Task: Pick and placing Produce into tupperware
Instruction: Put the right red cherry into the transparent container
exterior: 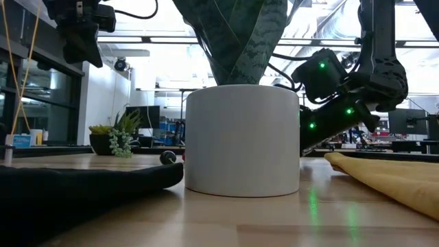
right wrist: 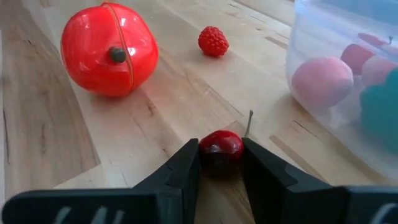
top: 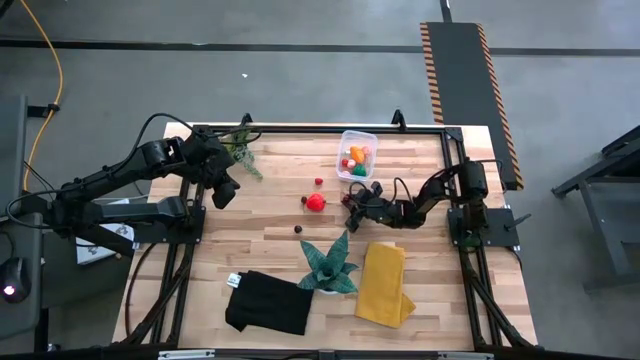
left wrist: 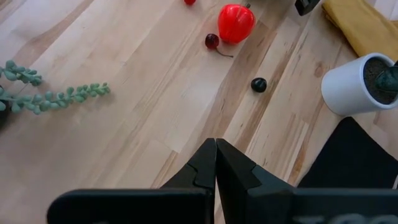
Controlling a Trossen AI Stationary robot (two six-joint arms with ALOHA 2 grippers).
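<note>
Your wooden table [top: 270, 215] carries everything, and the low view hides most of it: the white pot [exterior: 241, 139] of the teal spiky plant [top: 330, 265] fills the middle, so you cannot see the tub or most of the produce from there.

The black cloth [top: 268, 303] sits at the near edge, the folded yellow cloth [top: 384, 283] to its right; in the left wrist view only corners of both show.

The tupperware [top: 357, 155] stands at the far side of the table. You can make out orange, red and green pieces in it, but from above they blur together. In the right wrist view it is cut off at the edge, showing a pink piece [right wrist: 322, 81] through the clear wall.

The left gripper [top: 226, 193] hangs over the table's left side, fingers pressed together, holding nothing.

The right gripper [right wrist: 219, 163] is down on the table just in front of the tub, its 2 fingers touching either side of a dark red cherry [right wrist: 220, 151].

The red tomato [top: 315, 202] lies nearby, with 1 raspberry [right wrist: 213, 41] beyond it.

A small dark berry [left wrist: 259, 84] lies apart, nearer the pot.
</note>
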